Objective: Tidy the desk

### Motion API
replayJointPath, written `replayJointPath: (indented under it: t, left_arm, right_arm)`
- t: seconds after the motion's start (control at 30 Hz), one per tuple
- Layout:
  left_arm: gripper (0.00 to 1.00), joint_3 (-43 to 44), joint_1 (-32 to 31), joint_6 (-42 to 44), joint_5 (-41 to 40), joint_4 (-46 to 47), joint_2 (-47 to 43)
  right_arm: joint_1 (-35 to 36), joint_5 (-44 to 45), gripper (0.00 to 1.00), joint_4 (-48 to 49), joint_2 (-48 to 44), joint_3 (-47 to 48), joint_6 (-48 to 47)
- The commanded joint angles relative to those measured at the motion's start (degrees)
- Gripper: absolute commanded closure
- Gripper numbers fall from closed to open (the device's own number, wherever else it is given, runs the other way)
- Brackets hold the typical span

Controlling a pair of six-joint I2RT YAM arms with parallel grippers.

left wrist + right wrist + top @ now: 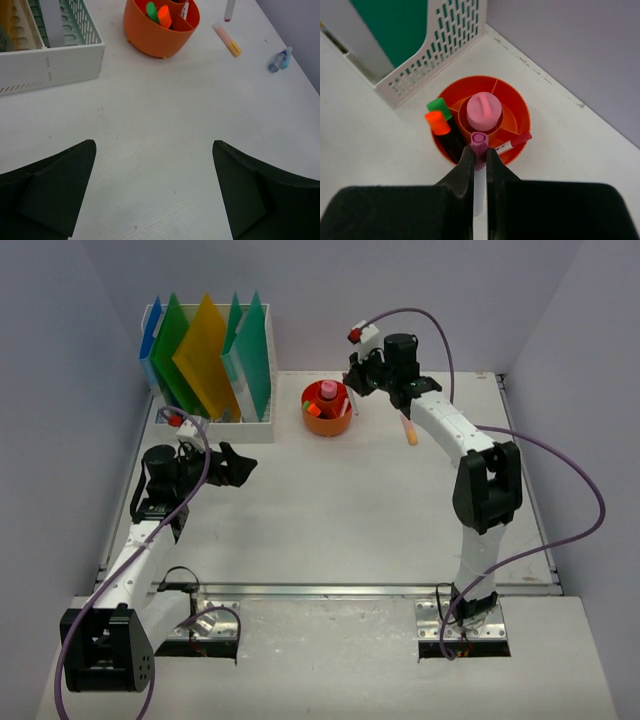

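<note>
- The right gripper [479,152] is seen clamped on a white marker [479,140] with a purple cap, the capped end pointing up, near the orange pen holder [515,100]
- Whether the marker touches the holder cannot be told
- In the holder, a pink round cap [483,110], a green highlighter [438,105] and an orange highlighter [436,121] are seen standing upright
- The left gripper [154,150] is held with its jaws wide apart, nothing between them, above a bare part of the desk [330,510]
- The desk is seen as a white tabletop in front of both arms, enclosed by pale lavender walls [60,390]
- A white file rack [210,425] with coloured folders [207,355] is placed at the back left, just beside the holder
- A pink-and-yellow highlighter [226,40] is laid flat to the right of the holder, and a small blue item [277,60] lies nearer the right edge
</note>
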Motion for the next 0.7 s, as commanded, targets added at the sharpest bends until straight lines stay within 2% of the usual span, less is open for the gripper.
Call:
replayJointPath:
  t: [0.0,0.1,0.2,0.67]
  left_arm:
    - [0.00,0.2,0.2,-2.3,0.8,6.3,0.4]
    - [0.00,0.1,0.2,-1.8,0.4,6.3,1.0]
    - [0.00,0.0,0.2,-1.3,0.1,6.4,1.4]
    - [0.00,0.0,0.2,-0.2,-0.3,7.1,2.9]
  right_arm:
    - [-2.2,4.5,1.00,24.6,1.7,-3.1,19.3]
    - [-2.9,6.3,1.00,29.6,3.7,-3.2,25.2]
    - [-3.0,6.5,1.00,32.3,4.9,-3.1,27.0]
    - [-2.9,5.3,1.00,38.0,8.5,-6.5,26.9]
